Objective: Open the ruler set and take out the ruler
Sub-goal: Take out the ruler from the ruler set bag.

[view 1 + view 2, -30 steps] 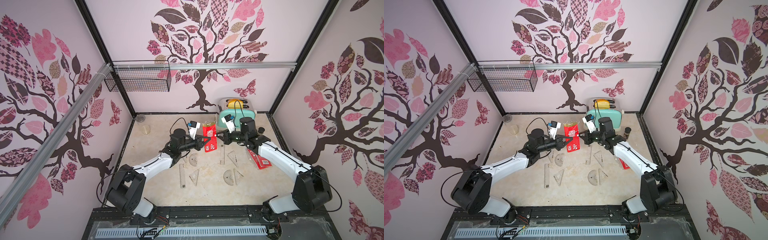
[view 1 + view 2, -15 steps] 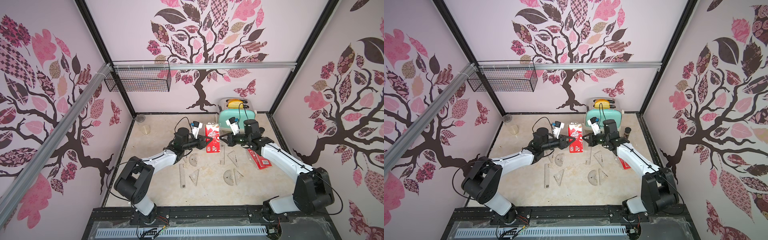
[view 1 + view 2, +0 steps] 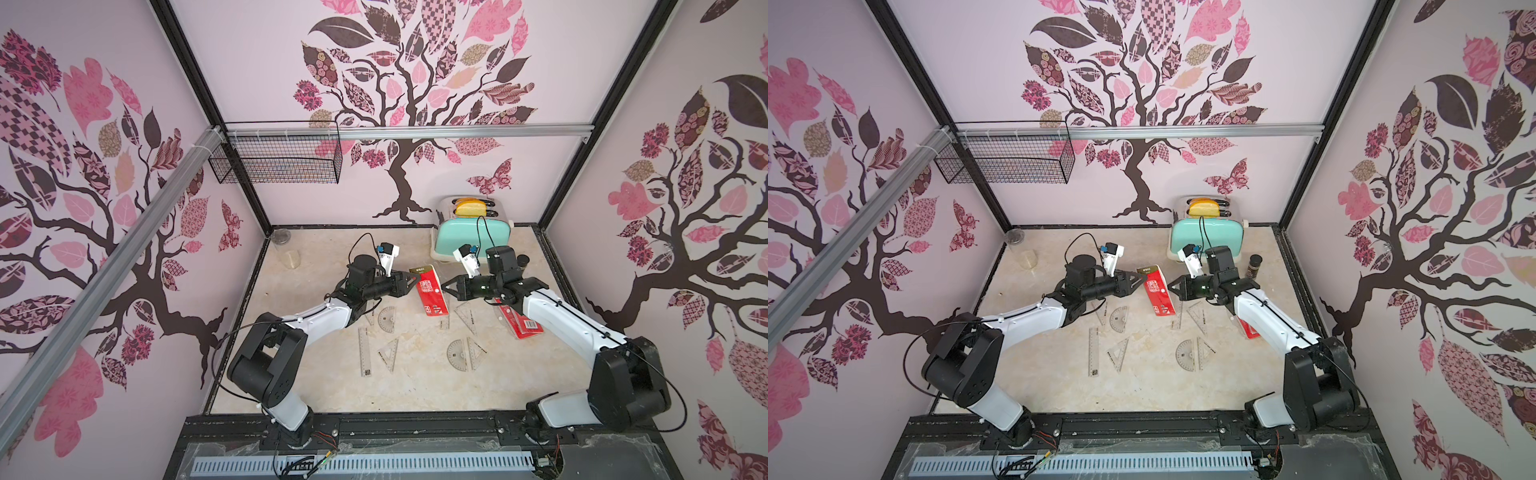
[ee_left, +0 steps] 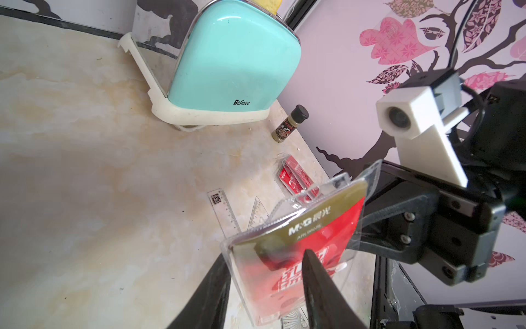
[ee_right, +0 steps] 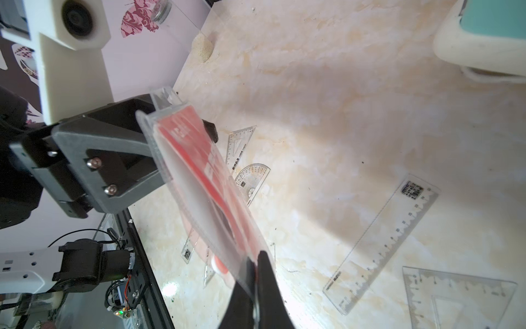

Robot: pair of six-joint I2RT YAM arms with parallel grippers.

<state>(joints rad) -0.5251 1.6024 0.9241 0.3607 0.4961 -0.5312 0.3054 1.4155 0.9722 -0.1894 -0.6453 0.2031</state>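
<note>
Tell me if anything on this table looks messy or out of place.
Loose clear rulers, set squares and protractors lie scattered at odd angles on the table. A second red pack lies partly under the right arm. The ruler set hangs tilted in mid-air, pinched by the right gripper.

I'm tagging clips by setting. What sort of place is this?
Probably a robot test booth, not a real room: wallpapered panel walls in a black frame, a left arm and right arm mounted on a front rail, and staged props, a toaster and loose rulers, on the tabletop.
</note>
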